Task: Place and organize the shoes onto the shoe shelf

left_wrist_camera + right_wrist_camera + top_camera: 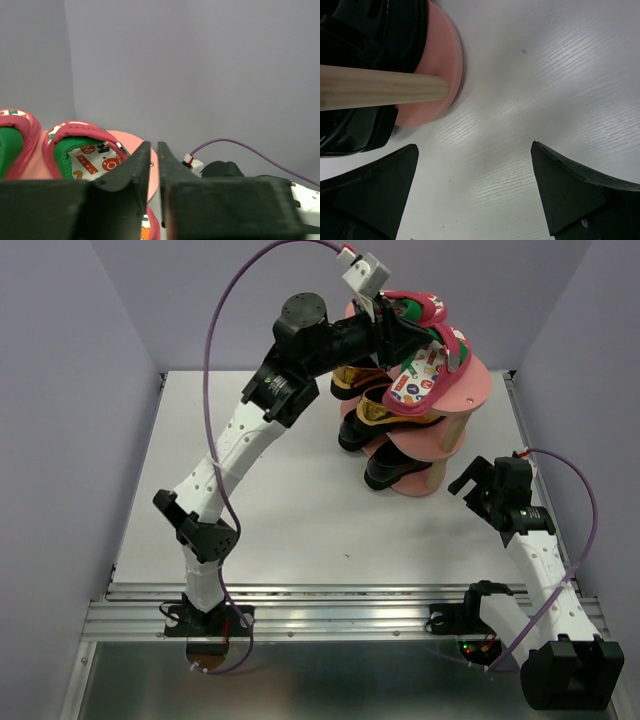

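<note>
The flip-flops [425, 375] lie on the top board of the shoe shelf [472, 395]; light and floppy, they are probably best pinched at a sole edge or strap. The left gripper [154, 145] reaches high beside them, jaws almost together, any grip impossible to tell; the right gripper [474, 146] hangs low by the shelf's foot, jaws wide and empty.

The shoe shelf [470, 390] is showing salmon pink. The flip-flops [420, 375] are displaying pink edges, red-green straps and multicoloured printed footbeds. The gold loafers [378, 412] are gleaming metallic, the black loafers [385, 468] glossy.
</note>
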Controlling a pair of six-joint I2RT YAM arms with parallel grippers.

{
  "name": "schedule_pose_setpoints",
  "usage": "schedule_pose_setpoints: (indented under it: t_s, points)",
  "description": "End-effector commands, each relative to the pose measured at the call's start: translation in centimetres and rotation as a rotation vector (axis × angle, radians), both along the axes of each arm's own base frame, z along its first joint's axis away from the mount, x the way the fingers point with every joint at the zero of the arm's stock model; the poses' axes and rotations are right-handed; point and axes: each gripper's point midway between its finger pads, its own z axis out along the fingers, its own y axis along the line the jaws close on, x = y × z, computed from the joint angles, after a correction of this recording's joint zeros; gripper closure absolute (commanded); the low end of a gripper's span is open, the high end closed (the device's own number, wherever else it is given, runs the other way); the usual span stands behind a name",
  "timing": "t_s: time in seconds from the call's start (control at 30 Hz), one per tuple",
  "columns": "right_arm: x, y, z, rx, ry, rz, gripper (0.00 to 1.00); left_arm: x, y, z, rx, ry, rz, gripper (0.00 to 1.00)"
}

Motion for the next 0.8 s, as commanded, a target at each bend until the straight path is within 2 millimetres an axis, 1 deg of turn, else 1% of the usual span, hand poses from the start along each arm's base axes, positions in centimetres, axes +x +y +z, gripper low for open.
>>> schedule_pose_setpoints:
  t_s: [0.0,0.03,0.07,0.1,0.13,0.17,0.27,0.33,0.4,0.47,0.5,0.53,0.6,0.63,0.67,0.7,0.77]
  points:
    - [0.9,-0.2,1.3,-0.015,-0.057,0.002,0.0,-3.7,3.8,5.6,-0.095,-0.129,0.009,0.82]
    - [1.0,-0.2,1.1,-0.013,-0.054,0.004,0.0,-3.5,3.4,4.5,-0.073,-0.107,0.003,0.93]
    - [0.9,-0.2,1.0,-0.012,-0.051,0.005,0.0,-3.6,3.2,3.9,-0.061,-0.098,-0.004,0.99]
    - [0.9,-0.1,1.0,-0.01,-0.049,0.007,0.0,-3.8,3.1,3.4,-0.049,-0.093,-0.016,1.0]
    - [1.0,-0.1,0.9,-0.011,-0.048,0.008,0.0,-3.8,2.8,2.7,-0.031,-0.083,-0.027,1.0]
    - [1.0,-0.1,0.9,-0.01,-0.048,0.01,0.0,-3.7,2.3,1.5,-0.007,-0.068,-0.041,1.0]
    - [1.0,-0.1,1.0,-0.012,-0.05,0.009,0.0,-3.9,1.5,0.0,0.026,-0.049,-0.058,1.0]
    - [0.9,-0.1,1.1,-0.016,-0.053,0.01,0.0,-3.8,1.3,-1.0,0.064,-0.045,-0.046,1.0]
    - [0.9,-0.2,1.2,-0.016,-0.056,0.008,0.0,-3.7,1.7,-1.5,0.091,-0.045,-0.025,1.0]
    - [0.8,-0.1,1.2,-0.013,-0.061,0.009,0.0,-3.3,2.2,-2.7,0.138,-0.037,0.016,1.0]
    - [0.8,-0.1,1.2,-0.014,-0.059,0.01,0.0,-3.6,2.8,-2.5,0.146,-0.046,0.027,1.0]
    - [0.8,-0.1,1.1,-0.013,-0.056,0.008,0.0,-3.4,3.0,-3.5,0.173,-0.033,0.039,1.0]
    - [0.9,-0.1,1.1,-0.012,-0.053,0.009,0.0,-3.9,3.9,-3.5,0.188,-0.046,0.054,1.0]
    - [0.9,-0.1,1.0,-0.012,-0.052,0.009,0.0,-4.0,4.1,-3.9,0.201,-0.049,0.054,1.0]
    - [0.9,-0.1,0.9,-0.014,-0.049,0.011,0.0,-4.2,4.2,-5.1,0.236,-0.033,0.046,1.0]
    - [0.9,-0.1,1.0,-0.012,-0.05,0.012,0.0,-4.4,4.3,-5.6,0.256,-0.034,0.043,1.0]
    - [0.9,0.0,1.0,-0.011,-0.052,0.015,0.0,-4.5,4.1,-7.4,0.305,-0.016,0.028,1.0]
